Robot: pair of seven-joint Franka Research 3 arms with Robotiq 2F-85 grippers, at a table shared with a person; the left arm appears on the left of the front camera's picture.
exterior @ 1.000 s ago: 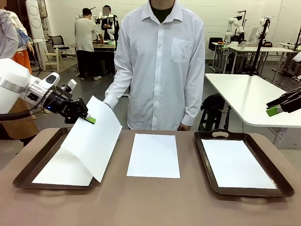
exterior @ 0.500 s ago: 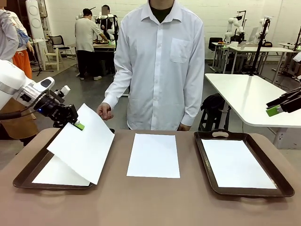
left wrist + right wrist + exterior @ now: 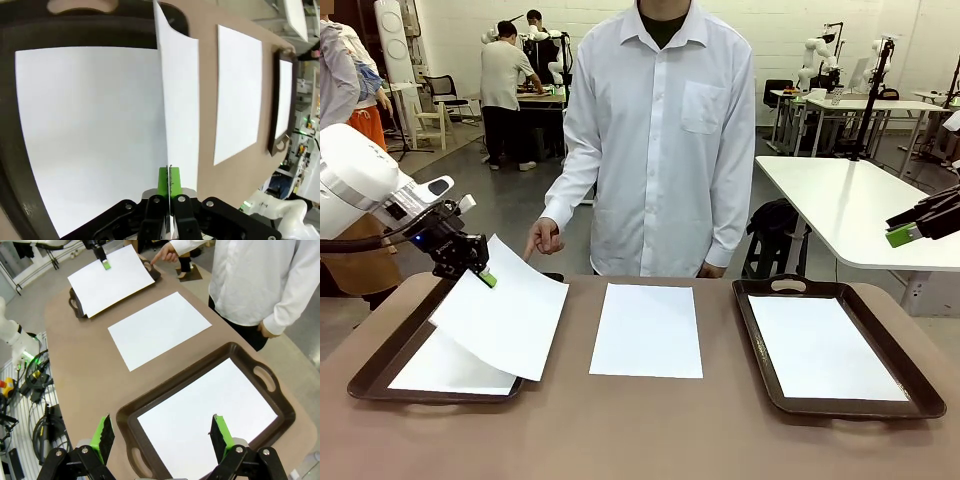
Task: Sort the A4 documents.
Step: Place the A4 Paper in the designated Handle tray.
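While the left arm (image 3: 360,185) reaches in low at the frame's left, the left tool (image 3: 484,276) is clamped on a tilted sheet (image 3: 505,320) above the left tray (image 3: 375,372). At centre, another sheet (image 3: 648,330) lies flat on the desk (image 3: 620,430). At far right, the right tool (image 3: 160,432) hangs raised, fingers apart.

Four plain white sheets. The tilted sheet (image 3: 505,320) hangs over the left tray (image 3: 382,358), pinched near the middle of its left edge by the left gripper (image 3: 486,278). The second sheet (image 3: 440,372) lies flat in that tray beneath it. The third sheet (image 3: 647,330) lies flat mid-table (image 3: 640,430), and the fourth sheet (image 3: 825,345) lies flat in the right tray (image 3: 754,345).
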